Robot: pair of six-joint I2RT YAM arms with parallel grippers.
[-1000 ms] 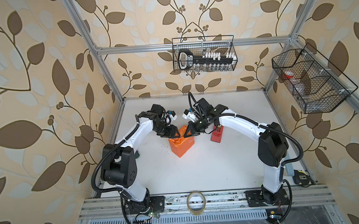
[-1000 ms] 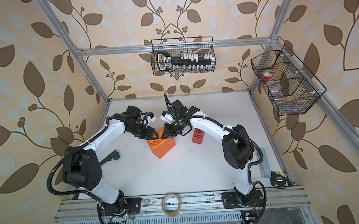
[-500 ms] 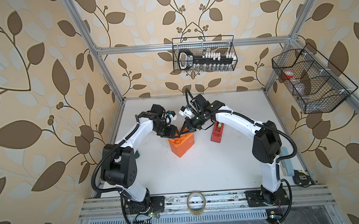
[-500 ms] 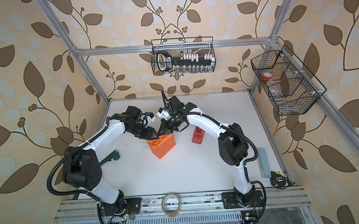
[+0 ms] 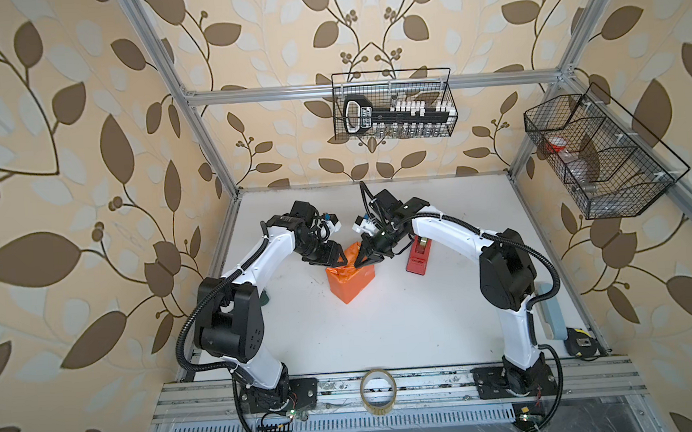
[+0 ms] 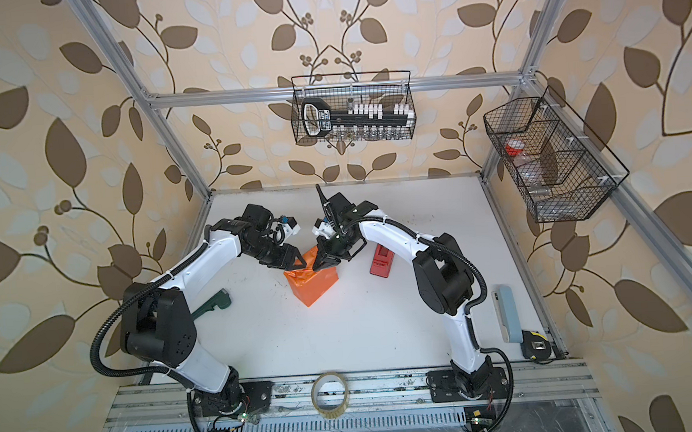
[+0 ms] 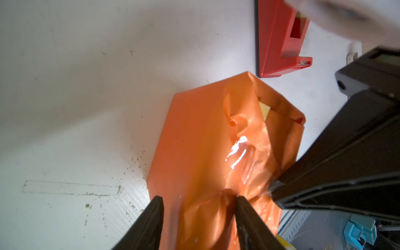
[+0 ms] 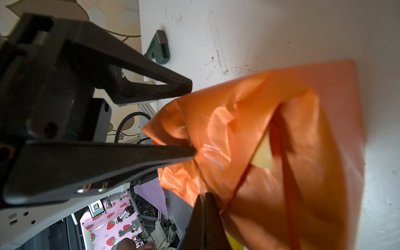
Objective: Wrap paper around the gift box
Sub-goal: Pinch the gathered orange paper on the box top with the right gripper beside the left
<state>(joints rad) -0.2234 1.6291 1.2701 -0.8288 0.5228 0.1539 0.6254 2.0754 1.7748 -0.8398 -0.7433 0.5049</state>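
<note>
Gift box: partly visible, mostly under the paper, so I take the orange parcel as its location: back-centre of the table, lying flat, one corner toward the front rail. Main faces look smooth and closed; the far end is bunched and loose, with a small patch of the yellow box exposed at a gap in the paper. A glossy strip of clear tape lies across the wrinkled area. Left gripper: jaws about half open, straddling the crumpled end flap, one finger touching it, nothing clamped; probably placed to gather or steady the flap. Right gripper: jaws fully closed, tip on the paper just beside the tape, likely pressing it down; a thin clear film shows at the tip, but whether it is pinched I cannot tell. Red tape dispenser stands near the parcel on the right arm's side, handy for more tape. Spare tape roll sits on the front rail, well apart. Judgement: late stage, closing the last end.
</note>
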